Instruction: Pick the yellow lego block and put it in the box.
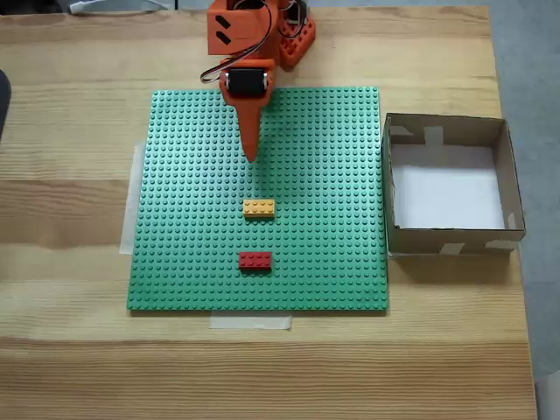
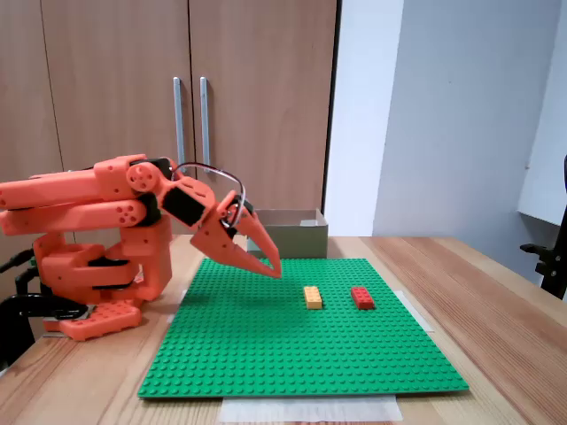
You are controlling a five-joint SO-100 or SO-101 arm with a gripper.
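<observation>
Orange plastic forms the arm, folded low at the far edge of the wooden tabletop (image 1: 70, 105) in a fixed view. Its tool (image 1: 252, 156) points down over the far part of the green studded baseplate (image 1: 192, 262), tips above the studs and not touching them (image 2: 273, 270). The two fingers lie close together with nothing between them; the tool appears closed.

Yellow lego block (image 1: 258, 207) sits flat on the baseplate, near its middle, nearer the viewer than the tool tip and apart from it. In another fixed view the same block (image 2: 312, 297) lies to the right of the tool tip. Red brick (image 1: 255, 260) rests on the baseplate just beyond the yellow one, on the side away from the arm, with a gap between them.

Cardboard box (image 1: 398, 232) stands on the tabletop against the baseplate's right edge, open side up, white bottom exposed, pale tape strips on its walls.
</observation>
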